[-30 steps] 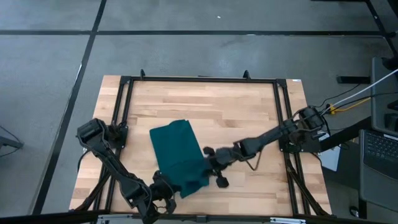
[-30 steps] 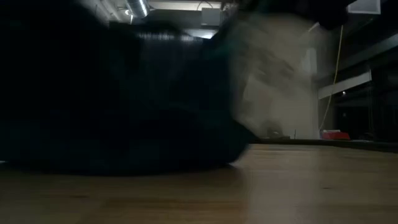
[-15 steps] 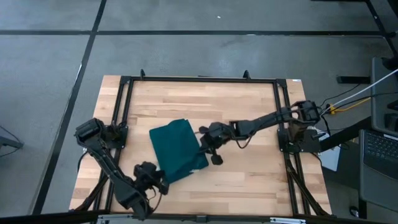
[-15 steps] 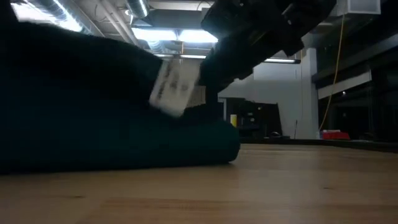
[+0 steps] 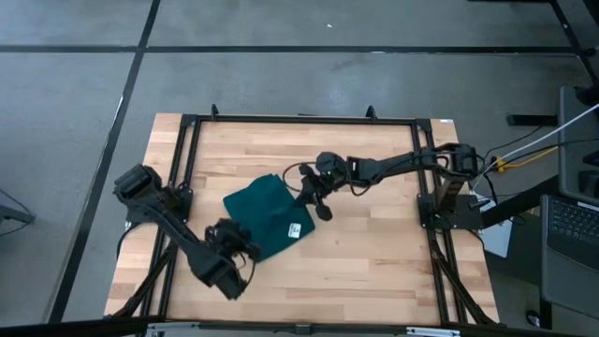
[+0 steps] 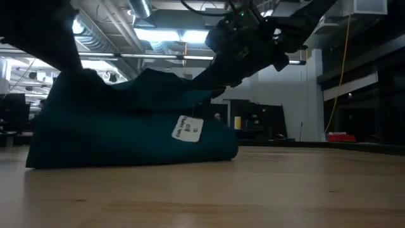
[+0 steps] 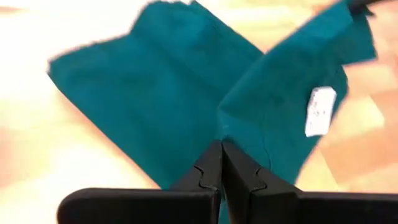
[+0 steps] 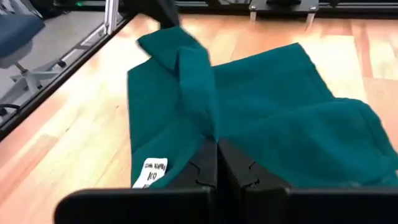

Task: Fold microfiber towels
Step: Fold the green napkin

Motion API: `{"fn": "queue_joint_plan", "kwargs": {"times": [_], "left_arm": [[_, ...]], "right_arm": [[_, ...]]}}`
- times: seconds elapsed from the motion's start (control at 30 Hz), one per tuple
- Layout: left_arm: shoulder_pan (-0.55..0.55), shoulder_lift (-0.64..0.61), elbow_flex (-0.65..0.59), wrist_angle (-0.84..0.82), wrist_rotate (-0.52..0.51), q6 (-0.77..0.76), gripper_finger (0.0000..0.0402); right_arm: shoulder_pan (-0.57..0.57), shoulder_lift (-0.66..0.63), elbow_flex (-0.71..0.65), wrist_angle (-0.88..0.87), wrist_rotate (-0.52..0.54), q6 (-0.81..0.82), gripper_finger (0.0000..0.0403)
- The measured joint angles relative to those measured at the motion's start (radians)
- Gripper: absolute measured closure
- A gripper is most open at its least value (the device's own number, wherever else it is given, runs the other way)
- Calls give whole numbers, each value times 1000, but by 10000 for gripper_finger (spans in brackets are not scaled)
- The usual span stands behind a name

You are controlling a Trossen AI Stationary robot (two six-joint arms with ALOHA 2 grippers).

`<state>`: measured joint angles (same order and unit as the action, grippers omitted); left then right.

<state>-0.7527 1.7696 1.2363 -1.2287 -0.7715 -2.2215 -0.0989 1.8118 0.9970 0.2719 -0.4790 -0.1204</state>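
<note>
The left pincer (image 7: 221,163) pinches the teal towel (image 7: 186,93) edge, white tag (image 7: 320,111) showing.

Dim low view, blurred wrist views

- Setting: robotics lab or industrial workshop.
- Wooden butcher-block bench (image 5: 374,262) enclosed by a black metal frame (image 5: 299,120).
- Grey concrete floor (image 5: 281,80) marked with dark lines.
- Exposed ceiling ducts (image 6: 95,38) and strip lights (image 6: 171,35).
- Laptop (image 5: 571,225) and yellow cable (image 5: 524,150) at right.
</note>
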Motion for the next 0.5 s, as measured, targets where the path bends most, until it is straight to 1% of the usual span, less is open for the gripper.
{"fn": "queue_joint_plan", "kwargs": {"times": [0.1,0.23,0.37,0.5], "left_arm": [[30,-71,-56,-8,2,5,400],[52,-147,-126,-22,16,6,400],[64,-171,-152,-59,41,10,400],[69,-180,-176,-71,50,10,400]], "right_arm": [[-26,0,10,3,-35,-11,403],[-41,0,59,3,-45,-49,403],[-68,16,90,5,-61,-68,403],[-106,51,91,13,-83,-66,403]]}}
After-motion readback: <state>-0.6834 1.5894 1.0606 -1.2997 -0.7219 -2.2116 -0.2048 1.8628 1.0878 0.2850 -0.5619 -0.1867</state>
